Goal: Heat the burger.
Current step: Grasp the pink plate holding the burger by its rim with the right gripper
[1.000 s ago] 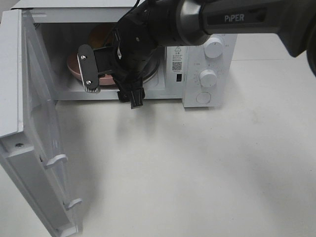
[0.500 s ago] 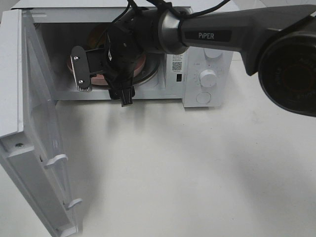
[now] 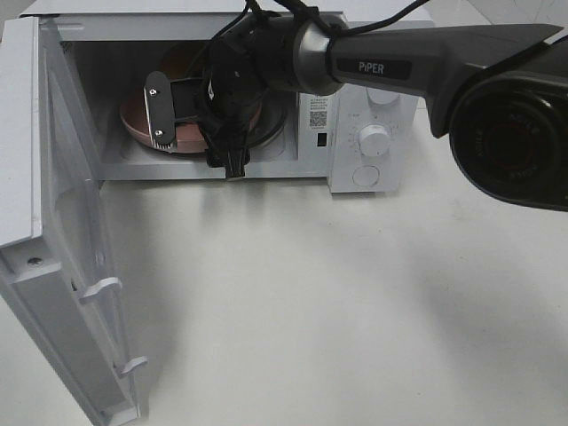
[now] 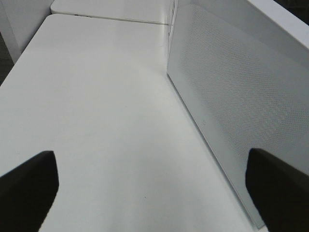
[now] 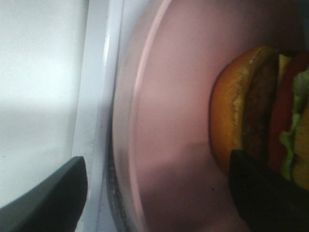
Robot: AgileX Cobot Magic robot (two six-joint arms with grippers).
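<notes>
The burger shows its golden bun, dark patty, red layer and lettuce. It lies on a round pink plate inside the open white microwave. In the exterior view only a brown patch of the burger shows behind the arm. My right gripper reaches into the cavity and is open. One finger is over the plate beside the burger, the other outside the plate's rim. My left gripper is open and empty above the table.
The microwave door stands swung open at the left, and its perforated panel runs close beside my left gripper. The control knobs are on the microwave's right side. White table spreads in front.
My right gripper has pushed a little further into the microwave cavity with the plate below it. The left gripper has not moved.
</notes>
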